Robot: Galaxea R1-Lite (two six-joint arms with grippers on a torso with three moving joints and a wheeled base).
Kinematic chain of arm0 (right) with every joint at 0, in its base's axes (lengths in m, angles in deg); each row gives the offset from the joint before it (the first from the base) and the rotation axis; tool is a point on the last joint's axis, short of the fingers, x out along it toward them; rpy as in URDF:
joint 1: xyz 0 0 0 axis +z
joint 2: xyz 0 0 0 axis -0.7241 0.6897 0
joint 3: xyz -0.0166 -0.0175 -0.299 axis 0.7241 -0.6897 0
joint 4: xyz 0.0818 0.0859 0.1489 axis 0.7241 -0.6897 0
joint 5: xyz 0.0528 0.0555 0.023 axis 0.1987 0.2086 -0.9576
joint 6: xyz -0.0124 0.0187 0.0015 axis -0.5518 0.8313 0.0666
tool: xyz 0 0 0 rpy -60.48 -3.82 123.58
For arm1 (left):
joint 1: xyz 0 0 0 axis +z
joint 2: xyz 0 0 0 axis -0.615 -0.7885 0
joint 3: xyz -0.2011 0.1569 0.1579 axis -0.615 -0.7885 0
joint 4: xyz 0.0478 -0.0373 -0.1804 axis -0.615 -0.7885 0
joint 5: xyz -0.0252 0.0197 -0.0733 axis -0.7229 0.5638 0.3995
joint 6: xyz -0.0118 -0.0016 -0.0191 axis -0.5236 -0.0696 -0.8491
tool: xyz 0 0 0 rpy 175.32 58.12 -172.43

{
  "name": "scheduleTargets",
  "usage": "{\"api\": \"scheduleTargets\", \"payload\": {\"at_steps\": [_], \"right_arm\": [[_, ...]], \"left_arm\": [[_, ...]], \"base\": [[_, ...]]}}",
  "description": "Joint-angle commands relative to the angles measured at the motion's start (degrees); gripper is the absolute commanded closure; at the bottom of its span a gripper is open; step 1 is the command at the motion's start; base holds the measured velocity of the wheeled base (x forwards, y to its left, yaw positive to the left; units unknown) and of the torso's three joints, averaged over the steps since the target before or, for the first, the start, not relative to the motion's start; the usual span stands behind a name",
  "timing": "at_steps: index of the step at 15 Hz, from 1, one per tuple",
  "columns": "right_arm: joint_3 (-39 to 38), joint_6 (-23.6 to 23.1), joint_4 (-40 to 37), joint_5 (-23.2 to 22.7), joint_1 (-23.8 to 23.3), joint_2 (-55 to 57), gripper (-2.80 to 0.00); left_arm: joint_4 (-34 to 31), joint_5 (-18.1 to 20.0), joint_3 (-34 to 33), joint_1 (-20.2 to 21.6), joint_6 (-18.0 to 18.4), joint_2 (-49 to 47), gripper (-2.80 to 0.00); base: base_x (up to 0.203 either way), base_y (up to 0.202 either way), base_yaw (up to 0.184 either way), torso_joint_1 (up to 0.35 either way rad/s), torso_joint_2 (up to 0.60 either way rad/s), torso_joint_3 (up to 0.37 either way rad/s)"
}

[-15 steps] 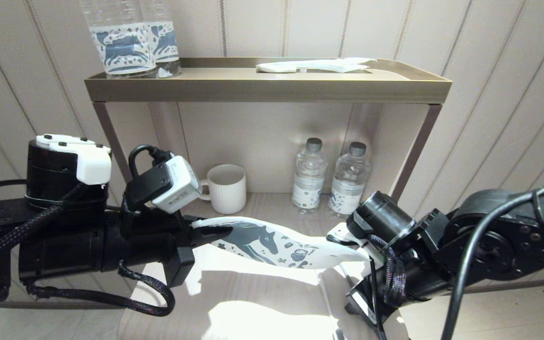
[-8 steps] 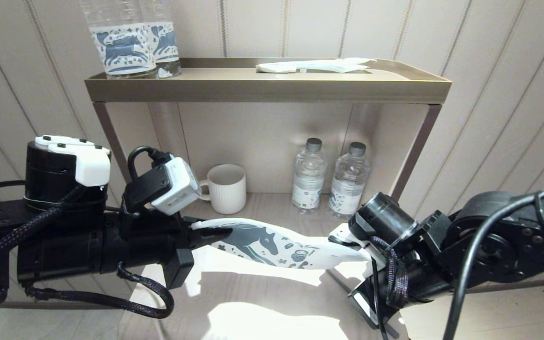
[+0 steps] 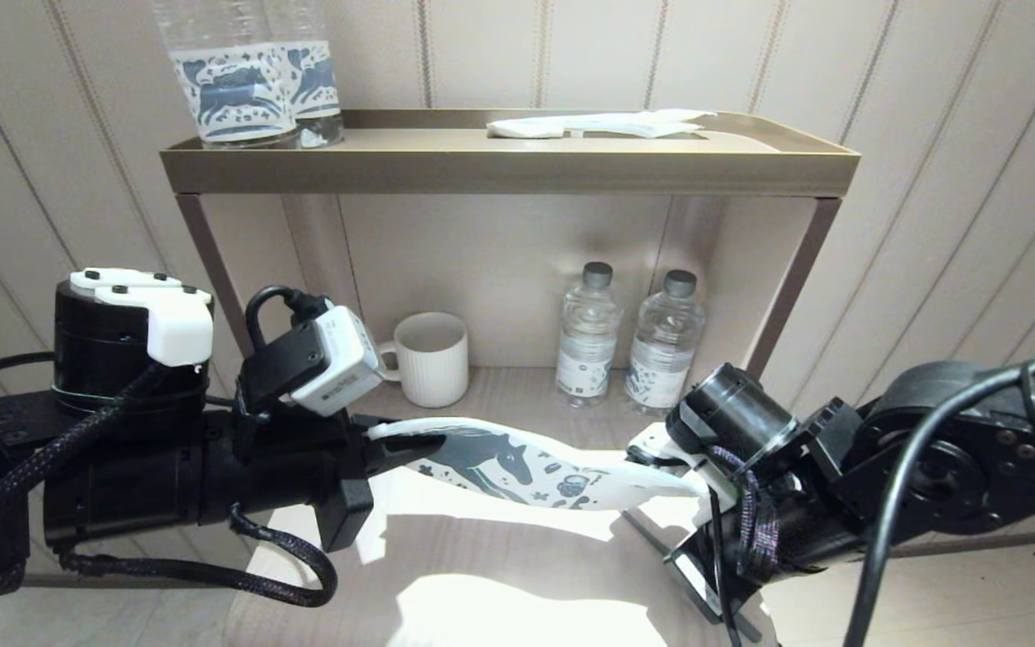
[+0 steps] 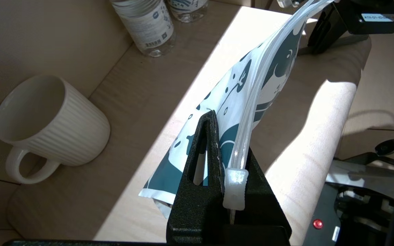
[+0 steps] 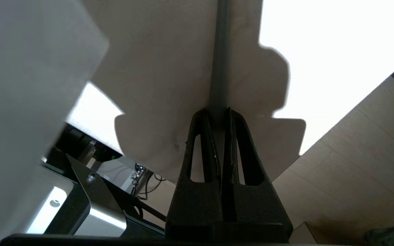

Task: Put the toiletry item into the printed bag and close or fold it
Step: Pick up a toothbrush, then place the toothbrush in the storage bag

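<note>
Left gripper (image 3: 410,440): it comes in from the left, over the low shelf (image 3: 499,575). Its fingers are clamped tight on the left end of the bag (image 3: 535,467), right at the zip strip with the small clear slider (image 4: 234,188).
Mug (image 3: 430,358): white, at the back of the low shelf, just behind the left gripper.
Bag: it hangs in the air above the low shelf. It lies long from left to right, between the two grippers, and its right end dips a bit. The blue horse faces right.
Small bottles (image 3: 630,337): two, standing behind the bag, not touching it.
Toothbrush (image 5: 219,61): a thin grey stick. It points straight out from the right fingers.
Right gripper (image 5: 221,112): it is at the bag's right end. Its fingers are squeezed on the toothbrush.
Top shelf (image 3: 508,166): two big bottles (image 3: 248,81) on the left, a white packet (image 3: 598,124) on the right.
</note>
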State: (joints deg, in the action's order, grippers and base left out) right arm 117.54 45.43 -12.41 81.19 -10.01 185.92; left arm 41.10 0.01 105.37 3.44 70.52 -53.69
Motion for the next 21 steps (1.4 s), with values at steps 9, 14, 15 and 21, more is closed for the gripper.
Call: {"api": "scheduleTargets", "payload": {"at_steps": [9,14,15,21], "right_arm": [[20.9,-4.3,-27.3,0.0,-0.1,-25.0,0.00],[39.9,-4.1,-45.6,-10.6,1.9,-21.1,0.00],[43.6,-4.0,-50.0,-14.5,2.2,-19.0,0.00],[48.6,-3.8,-63.4,-27.9,2.5,-8.0,0.00]], "left_arm": [[6.1,3.1,-2.3,0.1,8.7,-2.2,0.00],[6.1,-2.8,0.1,-3.1,15.9,-6.4,0.00],[6.1,-3.5,0.8,-4.5,16.0,-6.8,0.00],[6.4,-4.1,1.9,-6.6,15.8,-8.3,0.00]], "base": [[0.000,0.000,0.000,0.000,0.00,0.000],[0.000,0.000,0.000,0.000,0.00,0.000],[0.000,0.000,0.000,0.000,0.00,0.000],[0.000,0.000,0.000,0.000,0.00,0.000]]}}
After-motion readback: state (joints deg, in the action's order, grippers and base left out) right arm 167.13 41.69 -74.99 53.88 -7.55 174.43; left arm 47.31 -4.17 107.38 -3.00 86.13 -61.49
